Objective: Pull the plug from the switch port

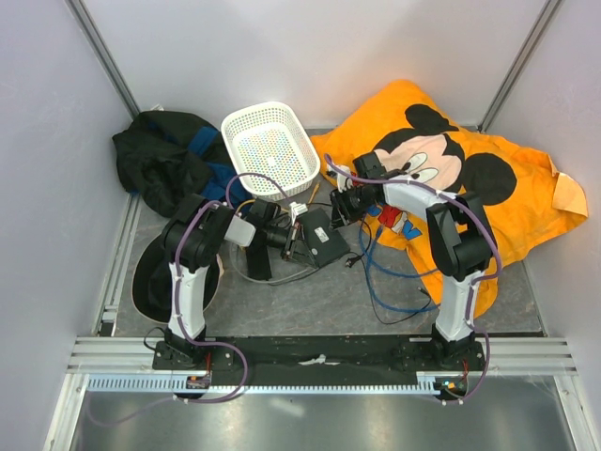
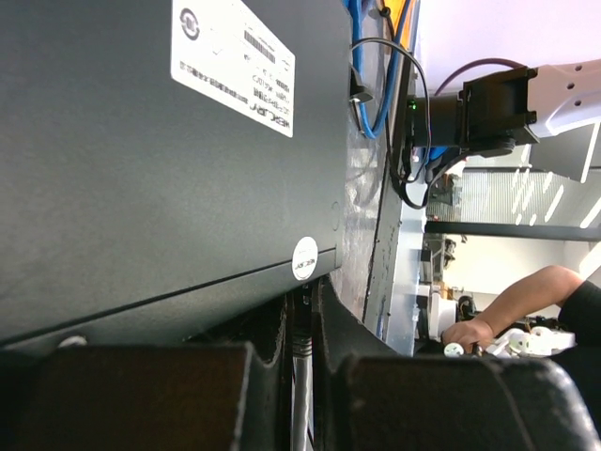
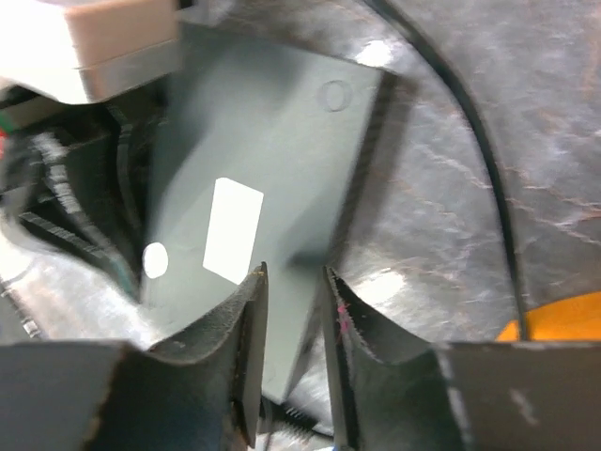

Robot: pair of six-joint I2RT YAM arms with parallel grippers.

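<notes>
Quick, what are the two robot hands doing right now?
Left hand: closed, pinching the plug at the black box.
Right hand: closed on the black box's edge.

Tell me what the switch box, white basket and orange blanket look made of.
Switch box: probably painted metal or hard plastic, matte dark grey, flat faces with paper label. Basket: white moulded plastic, perforated walls. Orange blanket: soft printed fabric, likely fleece, rumpled folds.

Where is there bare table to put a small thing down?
Bare mat lies between the switch, the blue cables and the black base bar. A smaller strip lies between the orange cloth and the right wall. Around the switch and basket it is crowded.
</notes>
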